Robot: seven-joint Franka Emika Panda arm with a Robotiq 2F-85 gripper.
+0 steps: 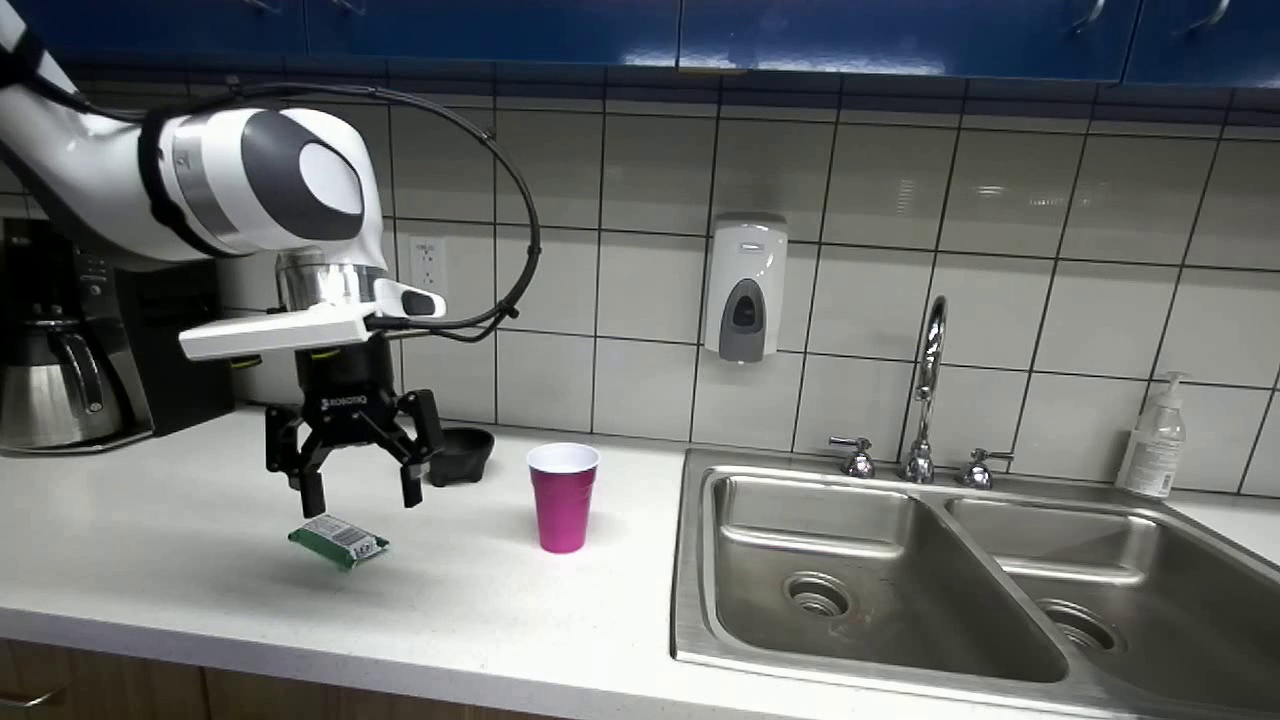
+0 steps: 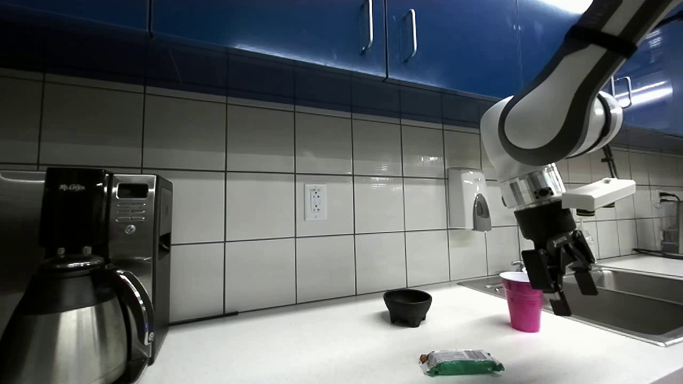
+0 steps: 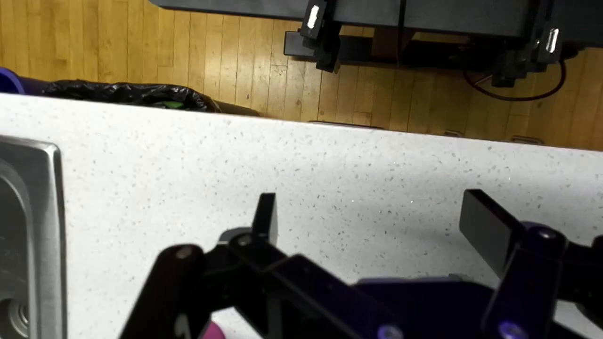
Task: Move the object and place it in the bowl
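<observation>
A white counter (image 1: 480, 610) holds a steel sink (image 1: 693, 560). Above the counter hangs the gripper (image 1: 362, 495), its fingers (image 3: 485, 230) spread wide apart. A pink cup (image 1: 563, 505) stands upright near a black bowl (image 2: 407, 308); the green packet (image 2: 461, 364) lies on the counter, apart from both.

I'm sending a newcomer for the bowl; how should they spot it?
Find the white counter, then follow it to the tiled wall. Nearer that wall than the green packet stands the bowl. Unlike the taller pink cup, it's black, low and footed.
</observation>
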